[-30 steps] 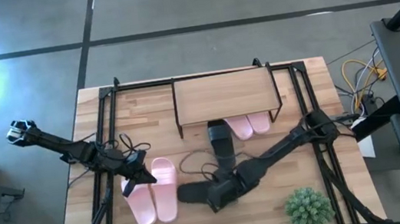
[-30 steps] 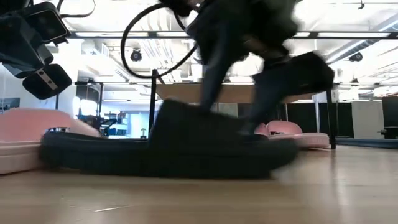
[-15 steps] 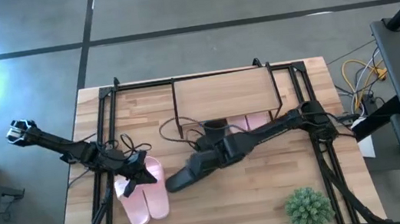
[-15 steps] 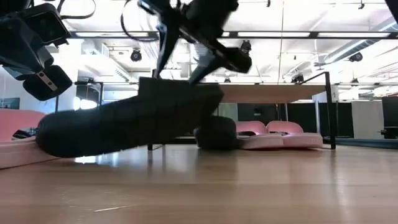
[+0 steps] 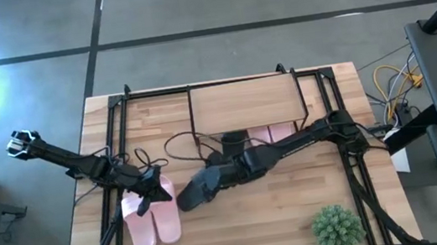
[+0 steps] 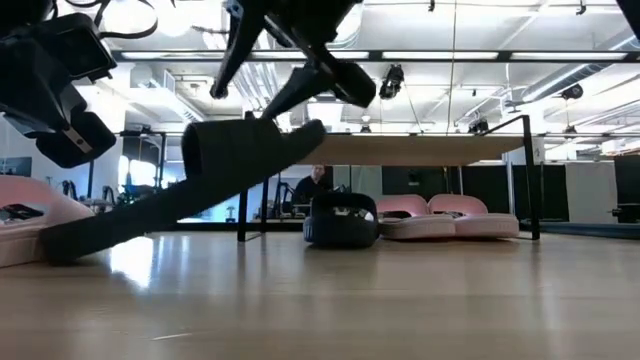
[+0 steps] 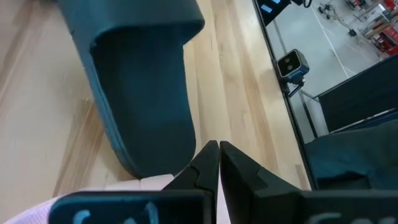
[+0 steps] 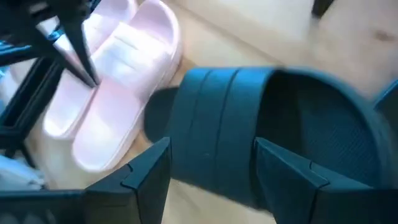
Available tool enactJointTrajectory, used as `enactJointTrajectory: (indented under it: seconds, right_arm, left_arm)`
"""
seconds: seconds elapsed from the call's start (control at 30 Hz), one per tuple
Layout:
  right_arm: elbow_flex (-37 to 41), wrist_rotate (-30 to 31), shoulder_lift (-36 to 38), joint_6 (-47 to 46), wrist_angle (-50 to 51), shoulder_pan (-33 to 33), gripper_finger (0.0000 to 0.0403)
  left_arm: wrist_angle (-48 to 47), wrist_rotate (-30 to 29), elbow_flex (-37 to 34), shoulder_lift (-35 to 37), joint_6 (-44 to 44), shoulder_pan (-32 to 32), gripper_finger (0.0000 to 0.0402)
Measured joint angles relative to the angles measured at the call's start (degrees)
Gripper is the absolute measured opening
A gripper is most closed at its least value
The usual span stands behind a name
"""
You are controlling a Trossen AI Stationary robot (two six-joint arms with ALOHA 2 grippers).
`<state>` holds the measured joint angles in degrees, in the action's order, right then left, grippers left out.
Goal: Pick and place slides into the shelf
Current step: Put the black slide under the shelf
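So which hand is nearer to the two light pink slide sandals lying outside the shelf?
Left. The left hand hovers right at the pink sandals' near ends; the right hand is farther, gripping the black sandal.

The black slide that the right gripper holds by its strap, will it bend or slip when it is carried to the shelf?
The black slide hangs tilted, one end low near the table, yet its sole looks straight, so it is probably fairly stiff and light. The right gripper spans only the wide strap, so the slide may swing or pivot. Its smooth, rubbery look suggests little slipping.
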<state>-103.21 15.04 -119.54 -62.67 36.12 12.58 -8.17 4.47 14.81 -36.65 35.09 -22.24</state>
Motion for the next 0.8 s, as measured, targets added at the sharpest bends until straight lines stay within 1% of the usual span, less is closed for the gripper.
enactJointTrajectory:
  seconds: [0.2, 0.33, 0.4, 0.47, 0.57, 0.67, 0.73, 0.8]
  right_arm:
    - [2.16, 2.06, -0.09, 4.73, -0.02, -5.63, 0.0214]
    - [2.10, 1.56, -0.08, 10.22, -3.90, -8.48, 0.0214]
    - [1.23, -0.49, -0.07, 11.06, -3.26, -9.49, 0.0214]
    - [0.20, -3.24, -0.07, 9.25, -0.19, -9.98, 0.0214]
    - [-1.53, -6.45, -0.07, 7.00, 7.48, -9.21, 0.0214]
    - [-2.09, -12.15, -0.01, 7.14, 15.04, -6.64, 0.0214]
    - [-1.05, -14.66, 0.00, 6.71, 16.23, -5.17, 0.0214]
    - [0.35, -15.91, -0.01, 6.17, 15.67, -4.72, 0.0214]
  left_arm:
    - [0.15, 0.00, 0.00, -0.34, 0.02, -0.02, 0.0000]
    - [0.13, -0.02, 0.00, -0.28, 0.17, 0.00, 0.0000]
    - [0.16, -0.02, 0.01, -0.19, 0.42, 0.00, 0.0000]
    - [0.16, -0.02, 0.04, -0.16, 0.52, -0.01, 0.0000]
    - [0.21, 0.00, 0.04, 0.12, 0.52, 0.00, 0.0000]
    - [0.18, 0.00, 0.04, 0.05, 0.23, 0.00, 0.0000]
    - [0.16, 0.00, 0.04, 0.05, -0.17, -0.01, 0.0000]
    - [0.16, 0.00, 0.04, 0.05, -0.96, 0.00, 0.0000]
